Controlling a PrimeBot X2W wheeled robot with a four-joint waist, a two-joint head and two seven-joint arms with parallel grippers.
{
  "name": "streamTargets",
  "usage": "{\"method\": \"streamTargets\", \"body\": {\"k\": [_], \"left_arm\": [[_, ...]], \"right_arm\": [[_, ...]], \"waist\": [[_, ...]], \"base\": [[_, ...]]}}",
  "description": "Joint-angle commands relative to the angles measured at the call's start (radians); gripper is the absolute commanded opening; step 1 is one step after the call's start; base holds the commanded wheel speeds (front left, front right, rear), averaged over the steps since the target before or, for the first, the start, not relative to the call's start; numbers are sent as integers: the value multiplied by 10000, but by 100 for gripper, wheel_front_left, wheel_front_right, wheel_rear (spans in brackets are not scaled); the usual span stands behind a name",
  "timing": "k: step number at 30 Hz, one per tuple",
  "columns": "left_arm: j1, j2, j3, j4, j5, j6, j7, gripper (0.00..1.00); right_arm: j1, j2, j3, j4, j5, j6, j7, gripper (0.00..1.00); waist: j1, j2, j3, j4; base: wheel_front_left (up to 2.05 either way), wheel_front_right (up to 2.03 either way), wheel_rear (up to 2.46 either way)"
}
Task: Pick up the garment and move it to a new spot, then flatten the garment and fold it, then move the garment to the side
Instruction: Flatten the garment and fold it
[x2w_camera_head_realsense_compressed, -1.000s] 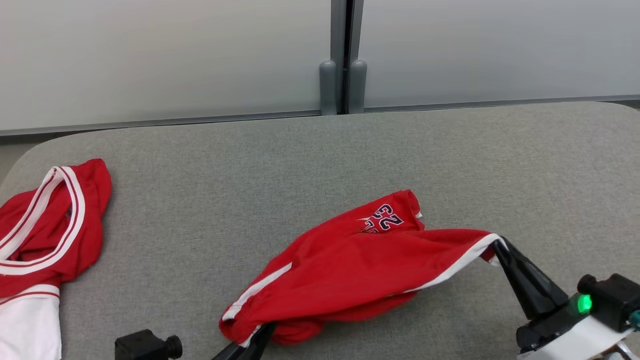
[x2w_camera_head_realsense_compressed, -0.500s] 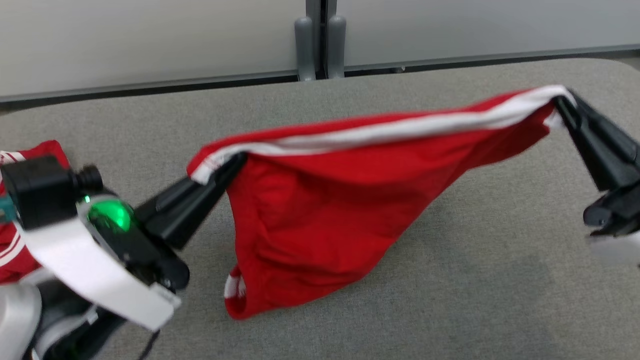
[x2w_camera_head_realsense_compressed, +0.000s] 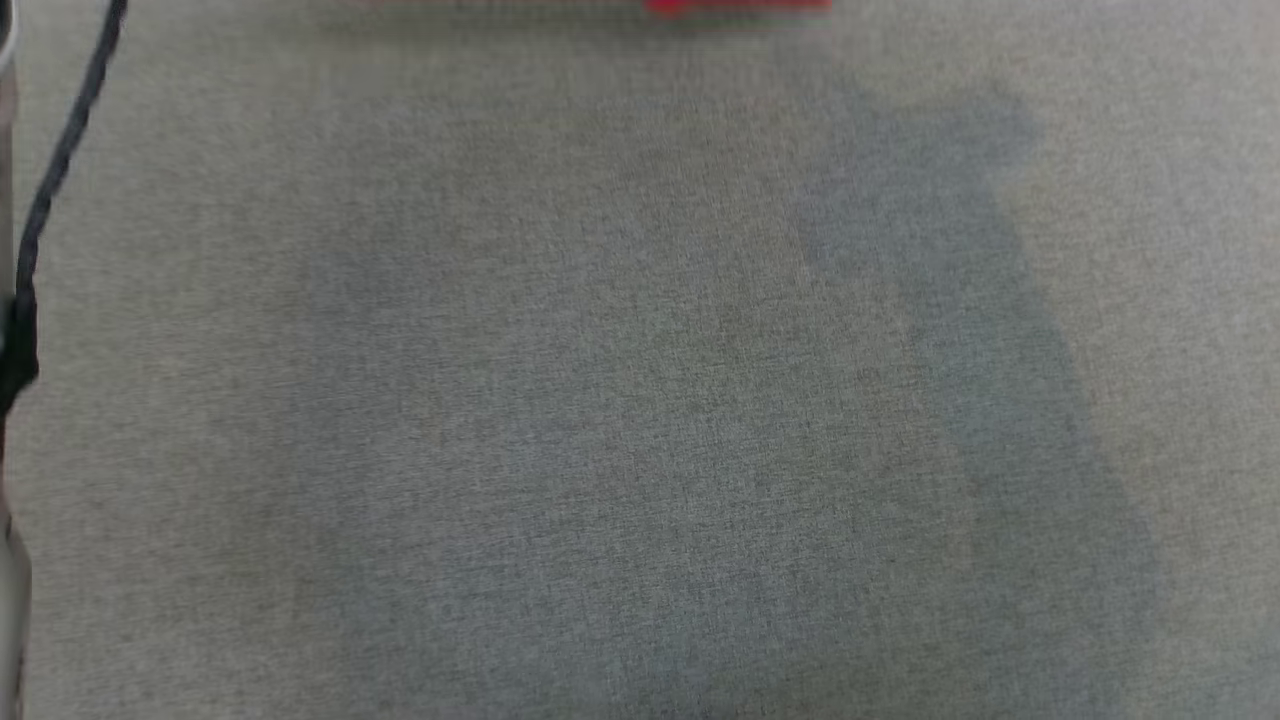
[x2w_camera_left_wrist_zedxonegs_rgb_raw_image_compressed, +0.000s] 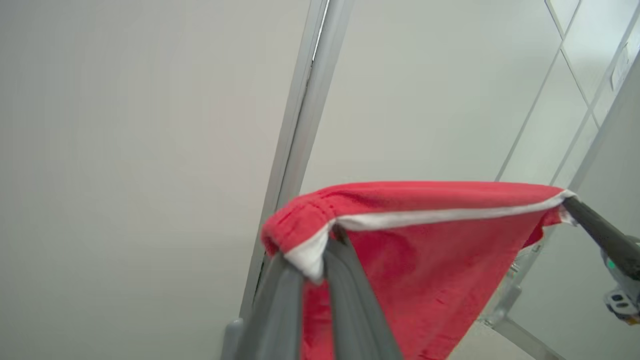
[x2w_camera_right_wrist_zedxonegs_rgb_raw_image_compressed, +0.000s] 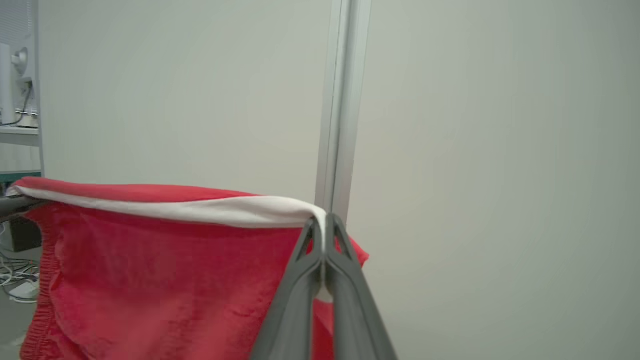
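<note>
The garment is a pair of red shorts (x2w_camera_left_wrist_zedxonegs_rgb_raw_image_compressed: 440, 260) with a white side stripe, stretched in the air between both grippers. My left gripper (x2w_camera_left_wrist_zedxonegs_rgb_raw_image_compressed: 315, 252) is shut on one white-trimmed corner, and the right arm's fingers (x2w_camera_left_wrist_zedxonegs_rgb_raw_image_compressed: 595, 232) hold the far corner. In the right wrist view my right gripper (x2w_camera_right_wrist_zedxonegs_rgb_raw_image_compressed: 324, 225) is shut on the white stripe, with the shorts (x2w_camera_right_wrist_zedxonegs_rgb_raw_image_compressed: 165, 285) hanging to the left. A thin red strip of the garment (x2w_camera_head_realsense_compressed: 738, 6) touches the top edge of the head view, above the grey fabric table (x2w_camera_head_realsense_compressed: 600, 400).
A black cable (x2w_camera_head_realsense_compressed: 45, 200) runs down the left edge of the head view. Pale wall panels with a metal post (x2w_camera_right_wrist_zedxonegs_rgb_raw_image_compressed: 342, 110) stand behind the shorts. A shelf and loose cords (x2w_camera_right_wrist_zedxonegs_rgb_raw_image_compressed: 15, 280) sit at the far left of the right wrist view.
Both grippers have lifted the shorts higher off the table. The head camera has tilted down, so the arms and most of the shorts left its picture.
</note>
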Motion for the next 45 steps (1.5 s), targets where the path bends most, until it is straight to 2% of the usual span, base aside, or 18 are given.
{"method": "streamTargets", "body": {"k": [1,5,7,12,16,20,23,25,26,29,32,35,38,41,45], "left_arm": [[-368,-57,-46,442,216,-77,-322,0],[-1662,-385,-353,2065,1194,-300,-2145,0],[-1828,-543,-646,2704,1337,-395,-2721,0],[-1250,-592,-1780,3572,937,-495,-3327,0],[265,-52,-3325,2982,-18,-491,-3767,0],[2235,1111,-4940,1611,-993,-481,-4049,0],[3654,2011,-5883,646,-1394,-482,-4314,0],[4593,2352,-6259,112,-1674,-484,-4548,0],[5586,2573,-6479,-243,-1958,-485,-4737,0],[7227,2569,-6661,-715,-2445,-318,-4991,0],[8673,2515,-6554,-1159,-2760,106,-5182,0],[10122,2277,-6028,-1693,-3032,525,-5276,0],[11577,1891,-5045,-2413,-2998,900,-5295,0],[12739,1454,-4265,-3164,-2974,748,-5299,0],[12992,1444,-4237,-3391,-2650,619,-5301,0]], "right_arm": [[-315,146,3,441,-149,-6,-255,0],[-1541,792,283,1993,-716,-6,-1188,0],[-1763,940,518,2533,-884,-6,-1495,0],[-1095,901,1504,3038,-822,-5,-1830,0],[307,293,2168,2219,-1086,-6,-1887,0],[2515,-669,2528,1036,-1803,-6,-1884,0],[4192,-1284,2517,232,-2192,-6,-1883,0],[5382,-1565,2357,-195,-2274,-6,-1877,0],[6608,-1790,2254,-533,-2390,-6,-1878,0],[8469,-2031,1968,-933,-2336,-6,-1877,0],[10253,-2235,1693,-1361,-2296,-6,-1878,0],[12068,-2368,1337,-1905,-2151,-6,-1879,0],[13535,-2539,716,-2625,-2167,-8,-1755,0],[14439,-2632,72,-3454,-2142,-9,-1398,0],[14540,-2771,-260,-4071,-2103,-8,-987,0]], "waist": [[0,0,511,-260],[0,0,974,-439],[0,0,1332,-515],[0,0,2112,-560],[0,0,2037,-607],[0,0,1497,-603],[0,0,808,-560],[0,0,206,-502],[0,0,-493,-439],[0,0,-1600,-345],[0,0,-2483,-218],[0,0,-3222,-55],[0,0,-3624,36],[0,0,-3612,116],[0,0,-3361,376]], "base": [[0,0,0],[0,0,0],[0,0,0],[0,0,0],[0,0,0],[0,0,0],[0,0,0],[0,0,0],[0,0,0],[0,0,0],[0,0,0],[0,0,0],[0,0,0],[0,0,0],[0,0,0]]}}
